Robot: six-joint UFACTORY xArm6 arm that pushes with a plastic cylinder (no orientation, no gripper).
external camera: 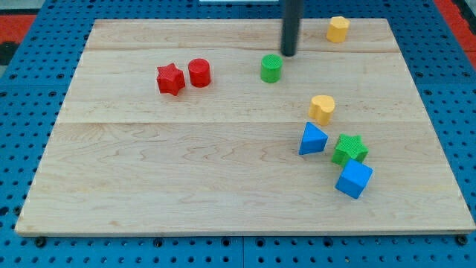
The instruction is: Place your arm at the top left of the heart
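The yellow heart (pixel 322 108) lies on the wooden board (pixel 186 171), right of the middle. My tip (pixel 288 53) stands near the view's top, above and to the left of the heart and well apart from it. It is just up and right of the green cylinder (pixel 271 68), close to it. A blue triangle (pixel 312 139) sits just below the heart.
A red star (pixel 170 78) and a red cylinder (pixel 199 72) sit side by side at the upper left. A yellow hexagon (pixel 338 28) lies near the top edge. A green star (pixel 349 149) and a blue cube (pixel 354 179) sit at the lower right.
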